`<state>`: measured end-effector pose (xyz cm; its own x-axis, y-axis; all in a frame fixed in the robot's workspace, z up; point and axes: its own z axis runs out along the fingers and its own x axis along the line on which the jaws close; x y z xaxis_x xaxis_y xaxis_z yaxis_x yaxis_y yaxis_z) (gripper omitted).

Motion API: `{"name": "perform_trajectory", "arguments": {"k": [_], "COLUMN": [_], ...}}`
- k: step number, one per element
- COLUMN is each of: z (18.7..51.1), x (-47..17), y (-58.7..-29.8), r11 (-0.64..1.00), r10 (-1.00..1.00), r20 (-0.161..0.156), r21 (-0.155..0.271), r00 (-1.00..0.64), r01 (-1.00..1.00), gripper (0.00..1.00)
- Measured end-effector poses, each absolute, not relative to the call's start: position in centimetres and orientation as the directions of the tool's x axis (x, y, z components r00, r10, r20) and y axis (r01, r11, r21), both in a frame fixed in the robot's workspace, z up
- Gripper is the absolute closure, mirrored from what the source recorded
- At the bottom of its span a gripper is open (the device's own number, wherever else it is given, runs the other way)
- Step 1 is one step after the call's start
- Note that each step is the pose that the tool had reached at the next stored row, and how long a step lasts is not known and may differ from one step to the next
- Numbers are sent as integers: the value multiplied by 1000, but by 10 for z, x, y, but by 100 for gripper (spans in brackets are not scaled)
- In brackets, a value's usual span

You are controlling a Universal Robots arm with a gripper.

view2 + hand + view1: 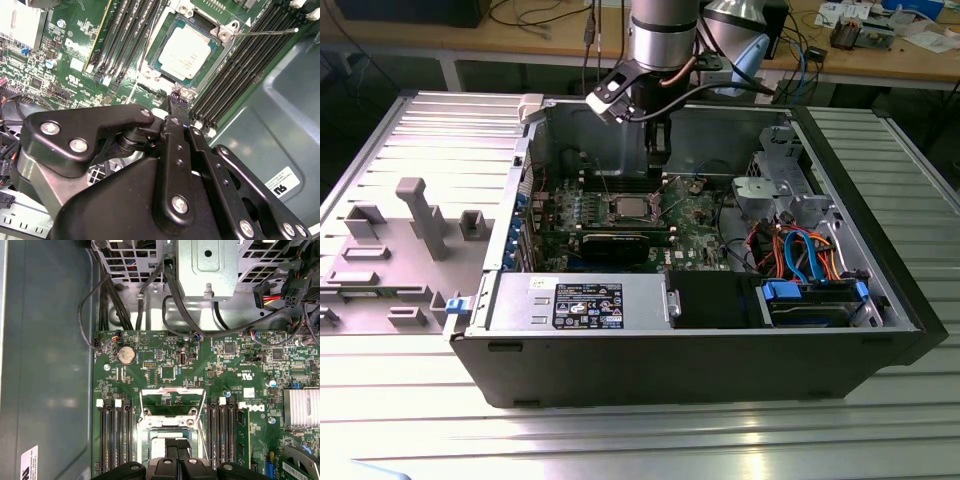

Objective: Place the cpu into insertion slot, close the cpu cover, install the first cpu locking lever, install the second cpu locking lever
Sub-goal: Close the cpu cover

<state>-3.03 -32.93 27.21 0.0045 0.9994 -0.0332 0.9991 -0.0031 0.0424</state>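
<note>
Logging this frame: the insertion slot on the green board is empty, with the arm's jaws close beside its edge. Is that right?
Not quite. The insertion slot is not empty: the cpu already lies in it, silver top up, as the second wrist view shows. The gripper is close beside its edge, as you say.

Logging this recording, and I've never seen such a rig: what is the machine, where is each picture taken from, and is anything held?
A robot arm reaches down into an open computer case lying on a ribbed metal table; the exterior view watches from outside. Both wrist views ride on the arm and look past its hand at the green board. The cpu sits in the insertion slot; the cpu cover stands open. The hand is shut, empty, close by the slot's edge.
</note>
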Motion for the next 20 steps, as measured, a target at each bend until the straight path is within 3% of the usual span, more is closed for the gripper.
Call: {"name": "perform_trajectory", "arguments": {"k": [20], "z": [272], "x": [-24], "y": [-329], "r11": [-3], "r10": [999], "r20": [-33], "r21": [42], "r00": [5], "r01": [999], "gripper": [89]}}
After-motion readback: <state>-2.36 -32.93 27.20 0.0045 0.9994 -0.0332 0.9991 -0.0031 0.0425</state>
